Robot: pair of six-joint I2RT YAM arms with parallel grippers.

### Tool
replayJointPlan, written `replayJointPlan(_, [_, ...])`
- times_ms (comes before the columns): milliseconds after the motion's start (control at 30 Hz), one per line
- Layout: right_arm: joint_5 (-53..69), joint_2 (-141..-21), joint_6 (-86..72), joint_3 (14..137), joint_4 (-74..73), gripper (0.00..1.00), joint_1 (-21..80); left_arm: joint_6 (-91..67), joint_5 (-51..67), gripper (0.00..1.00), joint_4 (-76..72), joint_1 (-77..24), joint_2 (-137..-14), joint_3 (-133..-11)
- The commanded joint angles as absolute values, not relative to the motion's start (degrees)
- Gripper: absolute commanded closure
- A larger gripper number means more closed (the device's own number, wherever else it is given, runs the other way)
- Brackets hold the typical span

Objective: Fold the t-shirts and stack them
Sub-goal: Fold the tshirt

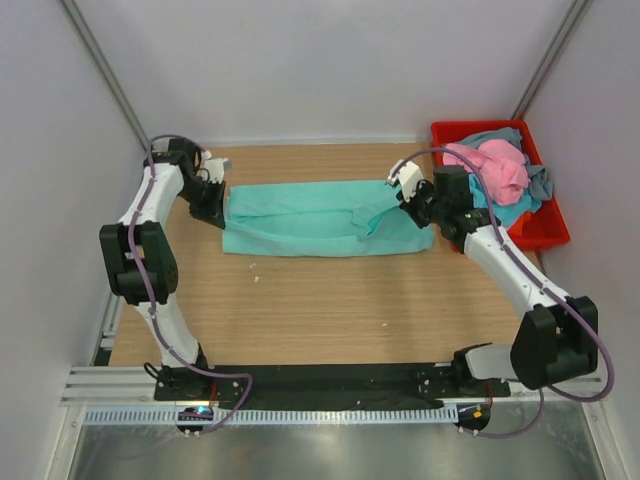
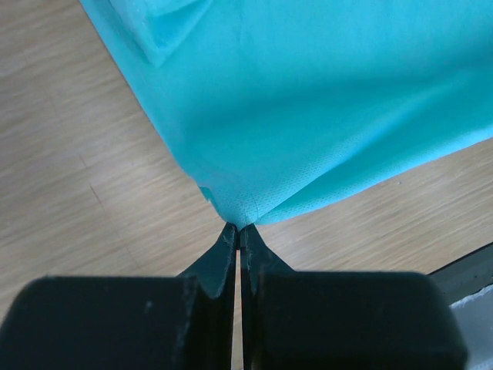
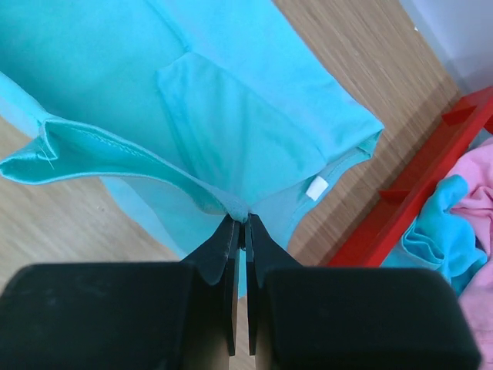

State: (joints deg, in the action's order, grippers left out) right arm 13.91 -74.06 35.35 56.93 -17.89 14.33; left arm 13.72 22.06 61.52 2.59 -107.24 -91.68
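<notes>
- Wooden tabletop (image 1: 320, 310) carries the teal-green t-shirt (image 1: 320, 218), lying as a long folded band across its far half.
- Left gripper (image 2: 237, 228) is clenched on the band's left corner; right gripper (image 3: 240, 222) is pinching a raised hem at the right end.
- Best to lift both ends evenly and taut (no sagging middle), so edges meet squarely.
- Red bin (image 1: 548, 235) just beyond holds the other t-shirts (image 1: 495, 165).
</notes>
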Motion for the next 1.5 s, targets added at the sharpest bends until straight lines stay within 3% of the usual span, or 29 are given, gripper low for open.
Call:
replayJointPlan(0, [12.48, -78.12, 32.08, 62.65, -10.90, 0.98, 13.10, 12.83, 22.94, 1.00, 61.96, 2.55, -110.64, -99.11])
replayJointPlan(367, [13.45, -97.97, 29.18, 73.73, -3.78, 0.98, 11.25, 10.99, 21.53, 1.00, 64.69, 2.55, -126.11, -118.46])
replayJointPlan(800, [10.55, -111.36, 26.11, 86.13, -0.88, 0.99, 10.11, 7.12, 18.19, 0.99, 62.14, 2.55, -132.36, -124.19])
replayJointPlan(900, [6.00, -111.10, 23.40, 86.05, 1.48, 0.82, 10.11, 4.23, 15.84, 0.76, 59.51, 2.64, -130.44, -122.70])
replayJointPlan(933, [1.63, -110.66, 21.64, 86.04, 2.45, 0.65, 10.19, 2.91, 15.56, 0.60, 57.33, 2.64, -129.39, -121.56])
replayJointPlan(1033, [-3.85, -106.01, 17.59, 82.98, 4.12, 0.50, 10.11, 1.59, 13.90, 0.40, 51.10, 2.64, -122.28, -112.28])
replayJointPlan(1133, [-3.61, -99.59, 14.69, 78.41, 3.87, 0.44, 10.11, 1.49, 14.14, 0.33, 44.85, 2.55, -113.58, -105.67])
replayJointPlan(1233, [-0.01, -95.38, 9.34, 75.33, 0.63, 0.43, 10.02, 0.97, 17.48, 0.32, 42.28, 1.76, -108.38, -99.33])
replayJointPlan(1467, [13.54, -98.96, 3.08, 73.13, -6.95, 0.45, 10.46, 5.79, 14.86, 0.34, 39.73, -5.44, -108.10, -92.56])
